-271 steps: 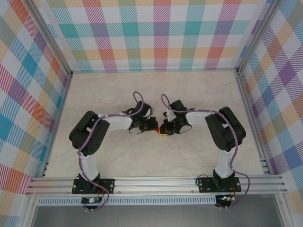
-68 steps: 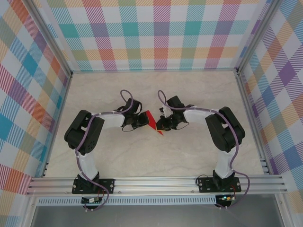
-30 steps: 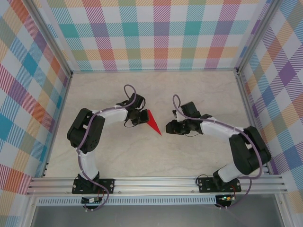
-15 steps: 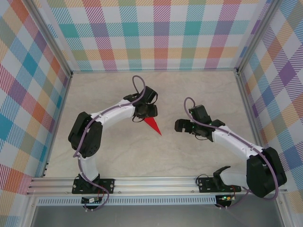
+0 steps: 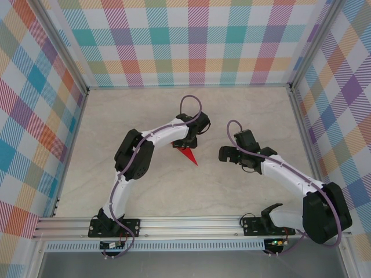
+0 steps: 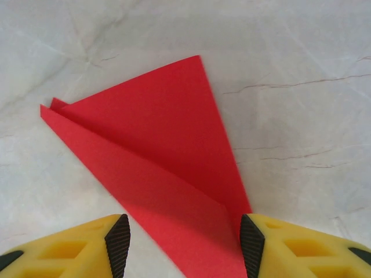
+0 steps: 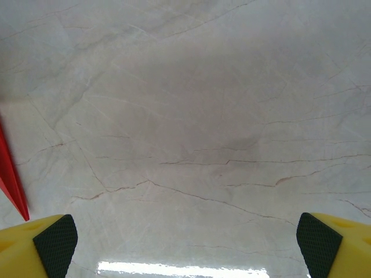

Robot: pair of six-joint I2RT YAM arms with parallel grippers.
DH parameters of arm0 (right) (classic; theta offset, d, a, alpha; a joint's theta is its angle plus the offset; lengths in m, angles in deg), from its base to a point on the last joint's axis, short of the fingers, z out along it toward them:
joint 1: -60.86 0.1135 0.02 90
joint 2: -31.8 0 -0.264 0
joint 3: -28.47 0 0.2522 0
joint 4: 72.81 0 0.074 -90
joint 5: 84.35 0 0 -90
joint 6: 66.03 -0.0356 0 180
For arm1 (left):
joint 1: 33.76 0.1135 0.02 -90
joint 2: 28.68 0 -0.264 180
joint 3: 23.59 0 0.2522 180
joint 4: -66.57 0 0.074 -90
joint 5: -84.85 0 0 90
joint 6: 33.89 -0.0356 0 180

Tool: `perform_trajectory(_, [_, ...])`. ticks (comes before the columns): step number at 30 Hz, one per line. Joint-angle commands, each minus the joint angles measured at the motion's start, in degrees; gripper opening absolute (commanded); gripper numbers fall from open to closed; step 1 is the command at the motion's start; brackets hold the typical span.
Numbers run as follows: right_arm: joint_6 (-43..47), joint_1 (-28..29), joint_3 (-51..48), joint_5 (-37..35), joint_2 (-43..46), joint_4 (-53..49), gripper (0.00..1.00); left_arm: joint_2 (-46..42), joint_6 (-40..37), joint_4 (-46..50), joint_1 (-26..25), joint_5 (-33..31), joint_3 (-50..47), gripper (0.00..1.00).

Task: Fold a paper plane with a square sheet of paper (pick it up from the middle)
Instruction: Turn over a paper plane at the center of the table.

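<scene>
Bottom edge of the left wrist view: left pincer point(image 6: 184, 243) is roughly half open, with black pads point(image 6: 119, 243) either side of the narrow end of the paper plane point(image 6: 168, 156). The right pad is touching or just beside the paper's edge, can't tell which; the left pad is apart from it. Nothing is clamped, and the paper lies flat on the desk point(image 6: 301, 69). Further up the frame it widens to two corners, upper left and top centre. A second layer peeks out at the upper-left corner, and one fold line runs down its length

Right wrist view: right pincer point(image 7: 185, 237) is spread wide and empty, with bare desk between its pads. The tip of the paper plane point(image 7: 8, 174) shows at the left edge

Top view, bottom to top: right pincer point(image 5: 224, 153) sits right of centre, well apart from the paper plane point(image 5: 188, 156). The plane is at centre with its tip aimed lower right, and left pincer point(image 5: 185, 141) is right over its upper end

Handling, my read:
- Near weightless and thin, floppy across the wings, stiffer along the folded spine where layers stack
- Desk looks smooth, so it'll likely skate if nudged sideways
- A bad squeeze creases it for good
- Lying flat, it leaves little edge to get under
- Take it mid-length across the spine, pads on the stacked layers, light squeeze; avoid the tip and single-layer corners
</scene>
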Motion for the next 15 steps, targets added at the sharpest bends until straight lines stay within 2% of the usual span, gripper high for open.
perform_trajectory(1, [-0.5,-0.4,-0.8,-1.2,0.9,-1.5,1.0,0.7,1.0,3.8,-0.3,-1.5,1.8,0.53])
perform_trajectory(9, [-0.9,-0.4,-0.4,-1.2,-0.4,-1.6,1.0,-1.4,1.4,2.9,-0.4,-0.9,0.5,0.45])
perform_trajectory(15, [-0.9,-0.4,-0.2,-1.2,-1.2,-1.7,1.0,-4.8,3.3,0.2,-0.4,0.0,-4.1,0.37])
